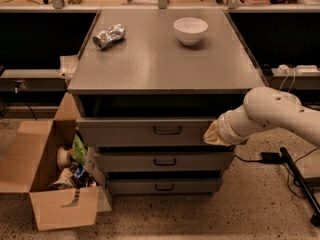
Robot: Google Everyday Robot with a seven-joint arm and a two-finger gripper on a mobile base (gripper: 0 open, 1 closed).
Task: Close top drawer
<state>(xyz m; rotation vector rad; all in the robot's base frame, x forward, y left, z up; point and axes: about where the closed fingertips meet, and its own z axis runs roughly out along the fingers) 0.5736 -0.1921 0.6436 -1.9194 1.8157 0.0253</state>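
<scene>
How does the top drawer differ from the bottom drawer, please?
The top drawer has a taller front than the bottom drawer. The top drawer stands further out, with a dark gap above it; the bottom drawer sits further back. The gripper is at the top drawer's right end, not the bottom one's. Both are grey with a small dark handle.

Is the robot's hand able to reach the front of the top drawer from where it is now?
Probably yes. The hand is at the right end of the front panel of the top drawer, apparently against it, and nothing stands between them.
</scene>
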